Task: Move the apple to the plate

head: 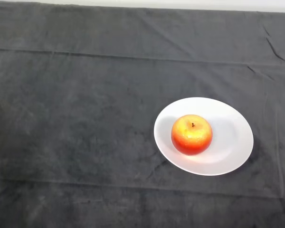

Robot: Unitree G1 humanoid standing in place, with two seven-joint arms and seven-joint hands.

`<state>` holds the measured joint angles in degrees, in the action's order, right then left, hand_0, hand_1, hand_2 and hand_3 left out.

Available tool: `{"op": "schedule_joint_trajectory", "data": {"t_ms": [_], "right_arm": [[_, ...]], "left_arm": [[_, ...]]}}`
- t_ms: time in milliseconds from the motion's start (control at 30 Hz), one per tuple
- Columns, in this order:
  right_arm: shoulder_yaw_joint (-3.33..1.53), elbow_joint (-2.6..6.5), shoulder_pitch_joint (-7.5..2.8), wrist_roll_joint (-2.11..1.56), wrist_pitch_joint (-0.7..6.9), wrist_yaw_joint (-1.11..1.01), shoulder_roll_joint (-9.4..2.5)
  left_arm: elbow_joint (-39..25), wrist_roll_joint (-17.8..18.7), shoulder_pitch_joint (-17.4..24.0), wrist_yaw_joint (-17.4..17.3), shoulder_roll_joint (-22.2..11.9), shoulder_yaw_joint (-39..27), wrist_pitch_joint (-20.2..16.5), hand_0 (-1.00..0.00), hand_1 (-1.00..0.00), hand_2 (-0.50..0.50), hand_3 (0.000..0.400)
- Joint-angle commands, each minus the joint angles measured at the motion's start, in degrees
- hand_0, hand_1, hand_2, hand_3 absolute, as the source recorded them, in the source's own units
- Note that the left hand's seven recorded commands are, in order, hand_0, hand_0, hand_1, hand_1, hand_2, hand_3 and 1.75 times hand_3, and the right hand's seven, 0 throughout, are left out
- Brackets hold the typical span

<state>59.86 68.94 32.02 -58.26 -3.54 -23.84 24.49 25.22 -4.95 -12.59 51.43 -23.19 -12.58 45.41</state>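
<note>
Head view: table under dark grey creased cloth (76, 142), bare at left. Right of centre, round white shallow plate (230, 156); red-and-yellow glossy apple (192, 135) sits upright on its left half, stem up.

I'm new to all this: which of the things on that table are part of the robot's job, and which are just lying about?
Part of the job:
- apple, upright, stem up, already sitting on the plate
- plate, white, right of the table's middle

Just there:
- dark cloth covering the table; nothing else lies on it
</note>
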Motion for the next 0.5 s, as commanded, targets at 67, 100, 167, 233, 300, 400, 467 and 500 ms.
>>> {"op": "schedule_joint_trajectory", "data": {"t_ms": [67,100,167,233,300,400,467,500], "right_arm": [[0.8,-1.61,-0.4,-0.67,-0.58,-0.06,-0.2],[0.8,-1.61,-0.4,-0.67,-0.58,-0.06,-0.2],[0.8,-1.61,-0.4,-0.67,-0.58,-0.06,-0.2],[0.8,-1.61,-0.4,-0.67,-0.58,-0.06,-0.2],[0.8,-1.61,-0.4,-0.67,-0.58,-0.06,-0.2],[0.8,-1.62,-0.41,-0.67,-0.57,-0.06,-0.2],[0.8,-1.62,-0.41,-0.67,-0.57,-0.06,-0.2],[0.8,-1.62,-0.41,-0.67,-0.57,-0.06,-0.2]], "left_arm": [[2.59,-1.32,-2.61,-0.55,0.36,-2.75,1.59,0.0,0.0,0.0,0.0],[2.6,-1.31,-2.6,-0.59,0.37,-2.76,1.58,0.0,0.0,0.0,0.0],[2.6,-1.31,-2.59,-0.63,0.38,-2.79,1.57,0.0,0.0,0.0,0.0],[2.56,-1.31,-2.54,-0.67,0.4,-2.81,1.55,0.0,0.0,0.0,0.0],[2.48,-1.3,-2.48,-0.7,0.42,-2.84,1.52,0.0,0.0,0.0,0.0],[2.3,-1.33,-2.35,-0.71,0.47,-2.88,1.49,0.0,0.0,0.0,0.0],[2.16,-1.35,-2.23,-0.71,0.51,-2.9,1.48,0.0,0.0,0.0,0.0],[2.07,-1.36,-2.17,-0.7,0.53,-2.91,1.47,0.0,0.0,0.0,0.0]]}}
